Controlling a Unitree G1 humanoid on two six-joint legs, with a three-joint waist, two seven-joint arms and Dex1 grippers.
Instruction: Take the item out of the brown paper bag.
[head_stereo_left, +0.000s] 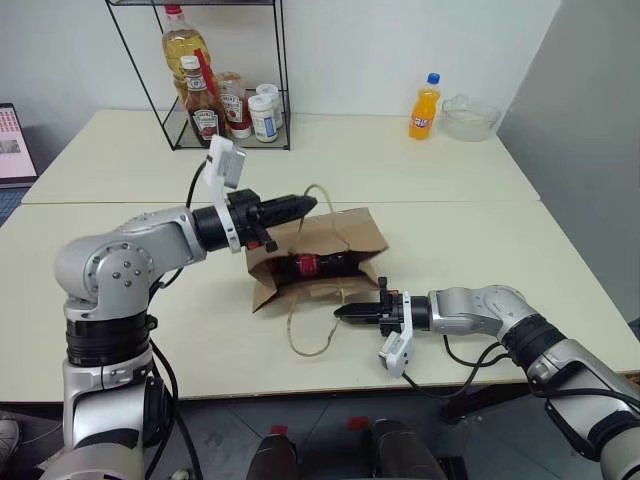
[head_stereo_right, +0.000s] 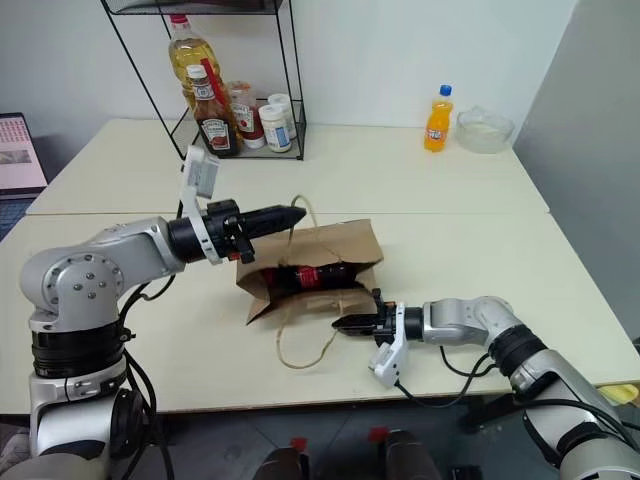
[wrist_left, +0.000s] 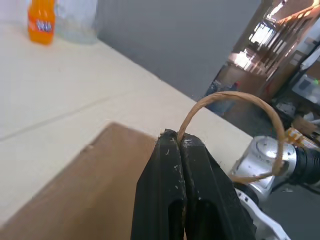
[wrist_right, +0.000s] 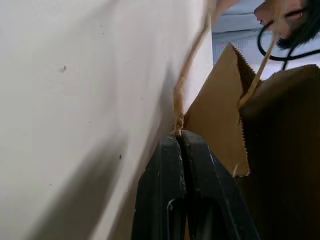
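The brown paper bag (head_stereo_left: 345, 233) lies on its side on the table with its mouth held open toward me. Inside it lies the item, a cola bottle (head_stereo_left: 322, 264) with dark liquid and a red label. My left gripper (head_stereo_left: 310, 203) is raised above the mouth's far edge, shut on the upper loop handle (wrist_left: 235, 96). My right gripper (head_stereo_left: 340, 312) sits low at the mouth's near edge, pointing left, shut on the lower loop handle (head_stereo_left: 300, 338), which trails over the table. In the right wrist view the thin handle (wrist_right: 186, 80) runs out from between the closed fingers, next to the bag's serrated edge (wrist_right: 235, 115).
A black wire rack (head_stereo_left: 200, 75) at the back left holds ketchup bottles (head_stereo_left: 203, 110), an oil bottle and small jars. An orange soda bottle (head_stereo_left: 424, 106) and a clear bowl (head_stereo_left: 470, 116) stand at the back right. A laptop (head_stereo_left: 12, 145) is at the far left.
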